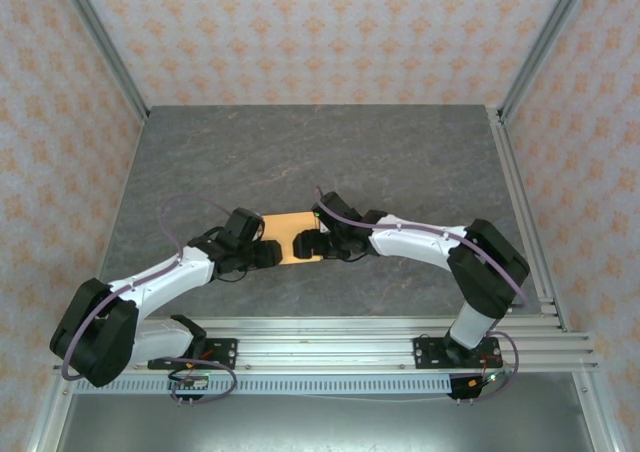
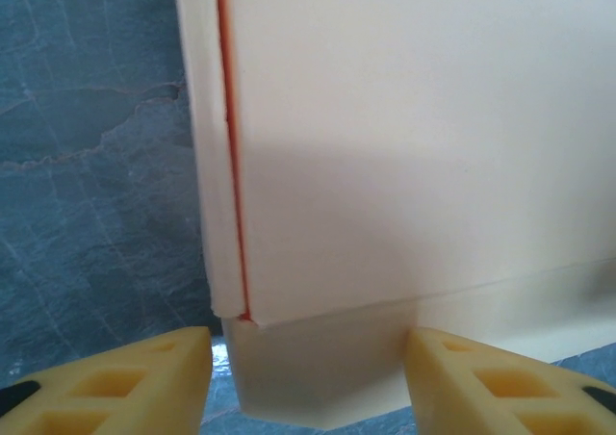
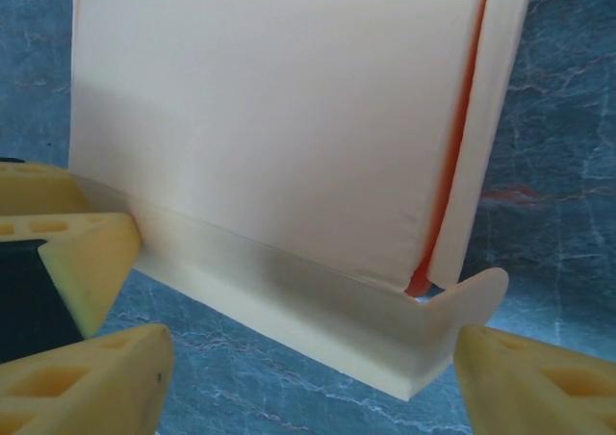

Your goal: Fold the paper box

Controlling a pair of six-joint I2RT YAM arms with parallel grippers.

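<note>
Box status from my remote seat: the paper box [image 1: 289, 235] lies flat, folded down to a compact rectangle. It's about midway between the counter's [image 1: 320, 152] left and right edges, a bit closer to the near edge. Left hand [image 2: 308, 382] is partly open, fingers [image 2: 106, 387] straddling one end flap, not clamping it as far as I can see. Right hand [image 3: 313, 377] gapes wider around the other end's curled flap, no grip either.
</note>
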